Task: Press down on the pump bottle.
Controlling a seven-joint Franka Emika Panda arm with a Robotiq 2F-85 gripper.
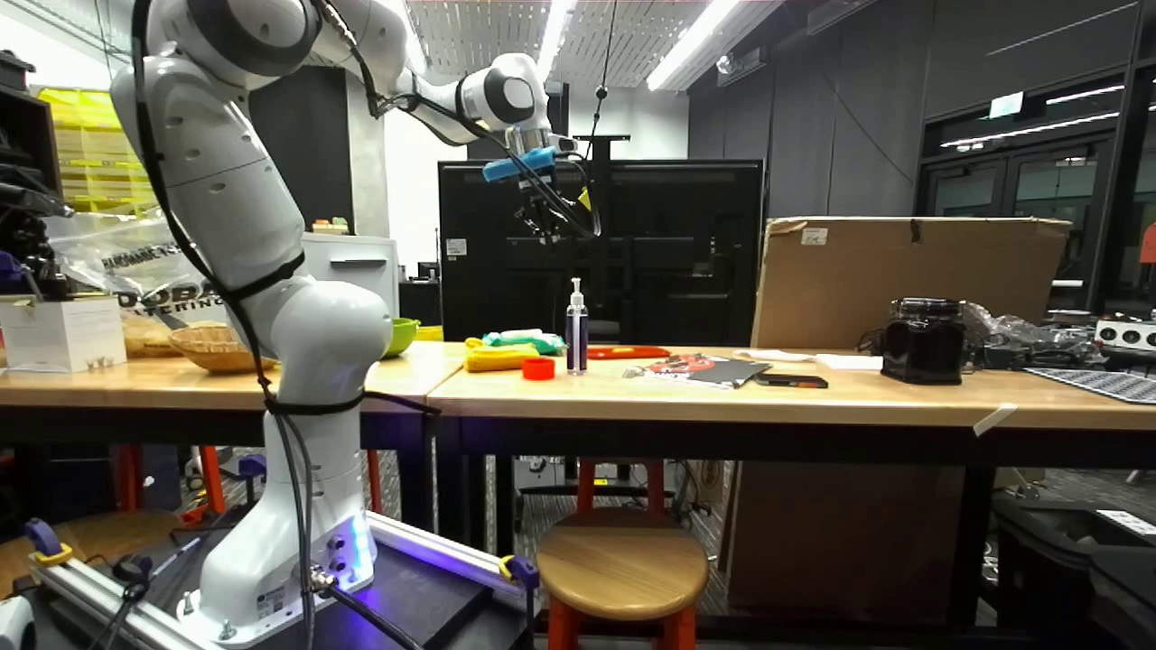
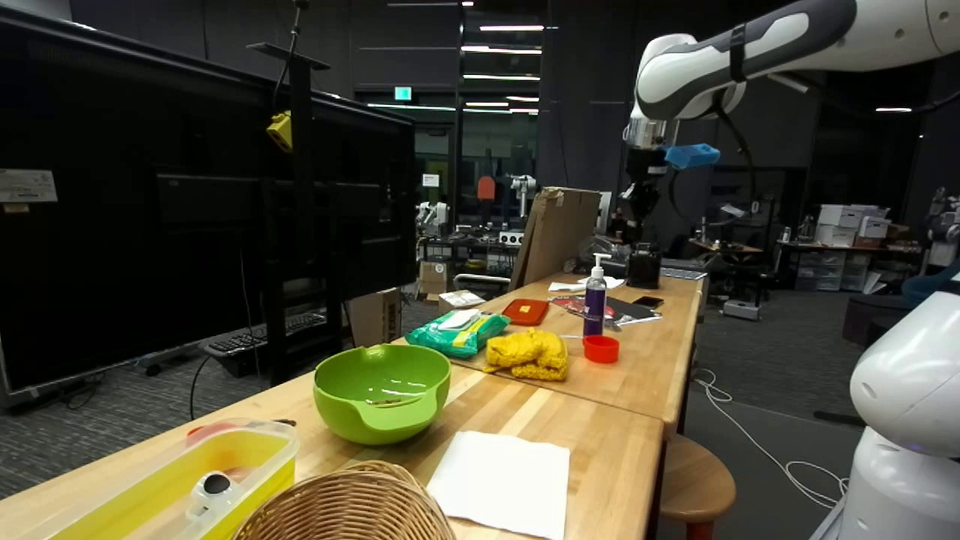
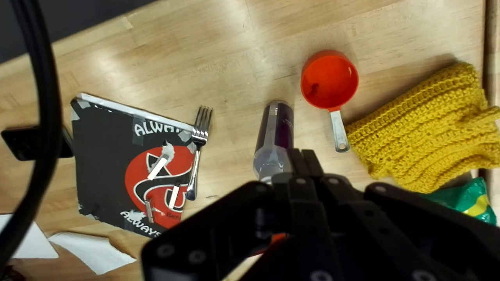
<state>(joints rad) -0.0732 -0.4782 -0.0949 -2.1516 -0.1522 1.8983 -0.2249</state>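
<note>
The pump bottle [image 1: 576,341] stands upright on the wooden table, slender and purple, with a white pump head on top. It also shows in an exterior view [image 2: 594,306] and in the wrist view [image 3: 276,128], where my gripper hides its pump head. My gripper [image 3: 305,156] is shut, its fingertips side by side with nothing between them. In an exterior view my gripper [image 1: 547,236] hangs pointing down, above the pump head and slightly to its side, with a gap between. In an exterior view the gripper [image 2: 634,219] also shows higher than the bottle, apart from it.
A red measuring cup [image 3: 330,80] and a yellow knitted cloth [image 3: 429,128] lie beside the bottle. A fork [image 3: 200,144] and a black-and-red folder [image 3: 105,156] lie on the other side. A green wipes pack [image 2: 457,334] and a green bowl [image 2: 382,394] are also on the table.
</note>
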